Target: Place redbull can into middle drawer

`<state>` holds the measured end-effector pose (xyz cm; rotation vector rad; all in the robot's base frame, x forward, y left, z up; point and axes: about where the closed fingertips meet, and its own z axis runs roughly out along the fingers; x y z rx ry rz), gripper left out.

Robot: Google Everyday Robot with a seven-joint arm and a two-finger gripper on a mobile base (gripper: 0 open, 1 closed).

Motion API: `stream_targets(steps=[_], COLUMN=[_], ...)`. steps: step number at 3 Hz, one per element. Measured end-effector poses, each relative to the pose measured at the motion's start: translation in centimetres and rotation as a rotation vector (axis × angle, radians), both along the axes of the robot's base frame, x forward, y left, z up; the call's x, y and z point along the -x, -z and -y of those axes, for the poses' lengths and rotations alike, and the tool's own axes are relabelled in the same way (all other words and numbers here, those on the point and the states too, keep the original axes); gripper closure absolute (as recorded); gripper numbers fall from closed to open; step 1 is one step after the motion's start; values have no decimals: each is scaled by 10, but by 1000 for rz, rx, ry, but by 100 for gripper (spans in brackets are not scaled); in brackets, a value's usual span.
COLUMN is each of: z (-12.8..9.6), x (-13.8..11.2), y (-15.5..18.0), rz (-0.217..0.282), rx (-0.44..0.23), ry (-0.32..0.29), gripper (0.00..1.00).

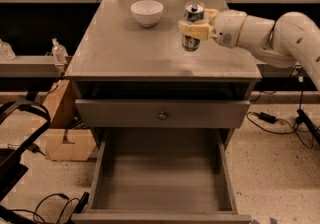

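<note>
The redbull can [193,12], blue and silver with a silver top, is upright over the right front part of the grey cabinet top [130,53], seemingly lifted a little off it. My gripper [192,29] reaches in from the right on a white arm [270,33], and its cream fingers [186,29] are shut around the can's middle. The middle drawer [162,180] is pulled wide open low at the front, below and nearer than the can; its plank floor is bare.
A white bowl [147,12] stands on the cabinet top left of the can. A shallower drawer front with a brass knob [162,114] sits above the open drawer. A cardboard box [65,143] and cables [50,203] lie on the floor at left.
</note>
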<state>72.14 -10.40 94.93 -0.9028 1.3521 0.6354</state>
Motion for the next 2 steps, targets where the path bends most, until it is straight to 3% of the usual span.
stream_targets(steps=[2], z=[4], x=[120], y=[4], rz=[50], rx=[30], ry=[-10], gripper=[100])
